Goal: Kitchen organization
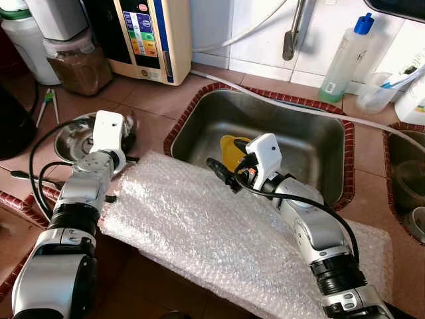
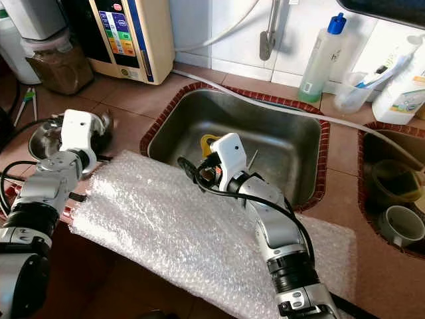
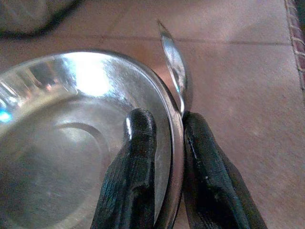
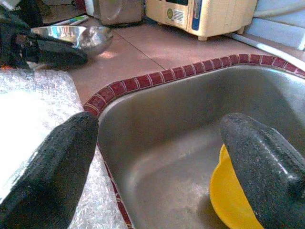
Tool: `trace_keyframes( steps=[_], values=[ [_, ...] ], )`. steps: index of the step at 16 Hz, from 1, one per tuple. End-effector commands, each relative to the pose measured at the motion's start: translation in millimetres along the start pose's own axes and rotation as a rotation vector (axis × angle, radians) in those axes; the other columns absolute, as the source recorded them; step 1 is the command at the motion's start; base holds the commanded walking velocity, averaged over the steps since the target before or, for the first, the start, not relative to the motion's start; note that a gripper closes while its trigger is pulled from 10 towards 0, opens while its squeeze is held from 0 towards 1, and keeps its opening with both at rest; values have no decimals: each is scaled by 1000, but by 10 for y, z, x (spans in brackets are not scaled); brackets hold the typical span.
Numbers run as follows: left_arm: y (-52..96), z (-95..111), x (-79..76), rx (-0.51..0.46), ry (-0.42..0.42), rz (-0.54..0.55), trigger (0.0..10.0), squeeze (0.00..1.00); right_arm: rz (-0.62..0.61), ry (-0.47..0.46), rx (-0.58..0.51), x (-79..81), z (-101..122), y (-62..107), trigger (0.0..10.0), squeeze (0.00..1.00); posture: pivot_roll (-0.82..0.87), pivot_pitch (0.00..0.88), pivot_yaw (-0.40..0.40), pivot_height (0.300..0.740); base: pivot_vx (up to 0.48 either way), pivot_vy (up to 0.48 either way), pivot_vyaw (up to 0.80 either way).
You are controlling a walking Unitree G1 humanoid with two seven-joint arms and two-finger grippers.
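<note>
Nearest, a sheet of bubble wrap (image 1: pixel 219 232) is spread over the tiled counter (image 1: pixel 153 100), its far edge lapping the front rim of the steel sink (image 1: pixel 292 126). Both silver arms are laid across or beside it. The right gripper (image 1: pixel 222 174) is held at the sink's front edge, fingers spread wide apart with nothing between them; in the right wrist view one finger (image 4: pixel 52 167) is seen over the bubble wrap and the other (image 4: pixel 267 162) over a yellow cup-like object (image 1: pixel 232 149) lying in the sink basin. To the left, the left gripper (image 3: pixel 167 138) is clamped on the rim of a shallow steel bowl (image 1: pixel 76 136) resting on the counter; one finger (image 3: pixel 133 162) is set inside the bowl, the other (image 3: pixel 209 167) outside. A thin metal utensil (image 3: pixel 174 67), its kind unclear, is seen sticking up from between the rim and the outer finger. Farther back, a jar of brown contents (image 1: pixel 80 63) and a cream appliance with a control panel (image 1: pixel 156 36) are stood against the wall. Behind the sink, a tap (image 1: pixel 292 30), a white hose (image 1: pixel 279 100) along the rim, a blue-capped bottle (image 1: pixel 342 60) and a clear cup with a toothbrush (image 1: pixel 382 90) are seen. A second sink (image 2: pixel 392 179) at far right is seen holding a cup (image 2: pixel 402 226).
</note>
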State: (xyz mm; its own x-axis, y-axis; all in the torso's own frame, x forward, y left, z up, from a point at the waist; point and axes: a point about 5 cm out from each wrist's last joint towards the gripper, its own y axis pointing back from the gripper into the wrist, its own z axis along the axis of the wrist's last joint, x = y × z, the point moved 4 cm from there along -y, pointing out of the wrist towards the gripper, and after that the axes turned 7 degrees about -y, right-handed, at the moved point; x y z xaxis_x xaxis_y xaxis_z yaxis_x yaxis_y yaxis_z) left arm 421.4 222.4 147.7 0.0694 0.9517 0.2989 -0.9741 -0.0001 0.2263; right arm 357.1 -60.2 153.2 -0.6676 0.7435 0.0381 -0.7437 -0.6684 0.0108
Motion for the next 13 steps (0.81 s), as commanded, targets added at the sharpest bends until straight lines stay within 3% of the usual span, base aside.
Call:
trace_keyframes(
  steps=[1,3,5,6,8,10,11,12,13],
  values=[
    [4,85,115,-30,-13,41,0,0,-11,5,-5,-18,18,-14,10000,0,-21,102,45,740,0,0,0],
    [17,161,201,-72,-62,106,0,0,-16,4,-5,-23,15,-12,10000,0,-21,103,45,740,0,0,0],
    [21,167,220,-86,-53,125,0,0,-17,4,-4,-26,13,-13,10000,0,-23,104,42,740,0,0,0],
    [19,156,195,-83,-74,108,1216,0,-17,5,-2,-30,7,-10,10000,0,-22,104,40,740,0,0,0],
    [13,103,132,-71,-60,74,1216,0,-18,8,2,-34,0,-7,10000,0,-24,103,40,740,0,0,0],
    [13,140,60,-112,-57,40,2863,0,-24,9,3,-47,0,-4,10000,0,-24,103,39,740,0,0,0],
    [13,152,35,-121,-60,26,2863,0,-25,9,3,-49,0,-3,10000,0,-24,103,39,740,0,0,0],
    [10,163,-39,-133,-77,-11,5294,0,-26,9,4,-51,-3,-3,10000,0,-24,103,38,740,0,0,0],
    [9,159,-123,-144,-106,-48,10000,0,-27,10,6,-51,-11,-3,10000,0,-26,102,39,740,0,0,0]
  ],
)
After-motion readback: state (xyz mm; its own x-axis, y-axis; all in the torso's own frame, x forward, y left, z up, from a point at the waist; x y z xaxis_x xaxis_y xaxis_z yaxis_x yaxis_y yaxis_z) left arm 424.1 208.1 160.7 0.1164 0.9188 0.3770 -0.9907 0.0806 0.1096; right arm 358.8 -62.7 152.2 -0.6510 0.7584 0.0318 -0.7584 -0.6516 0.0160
